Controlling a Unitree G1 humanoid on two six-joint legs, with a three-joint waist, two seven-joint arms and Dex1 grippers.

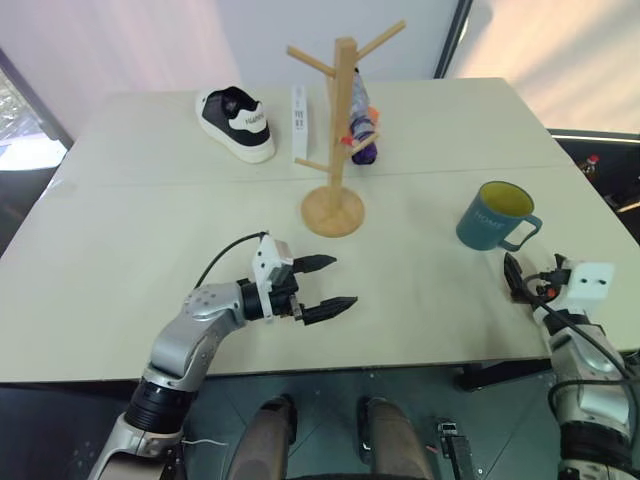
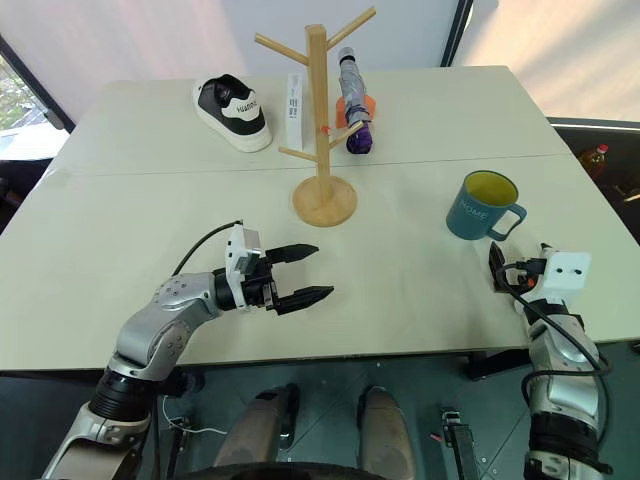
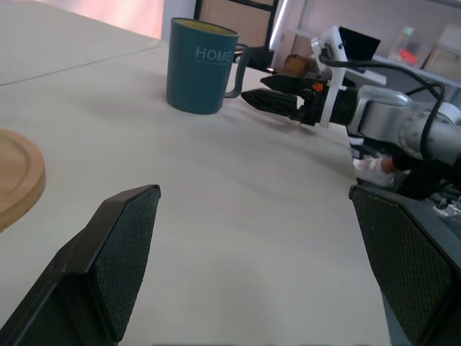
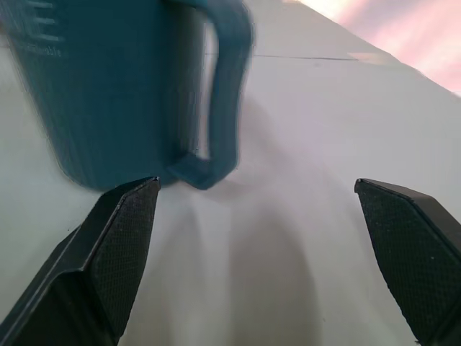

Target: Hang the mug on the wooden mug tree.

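Note:
The teal-blue mug with its yellow inside stands upright on the right part of the table, handle toward the near right. The wooden mug tree stands mid-table on its round base, its pegs bare. My right gripper is open just in front of the mug; in the right wrist view the mug's handle sits close ahead between its spread fingers. My left gripper hovers open near the front of the tree's base, pointing right toward the mug, with nothing in it.
Behind the tree lie a black and white sneaker, a white upright card and a folded purple umbrella. A seam crosses the table. The table's front edge runs just under both arms.

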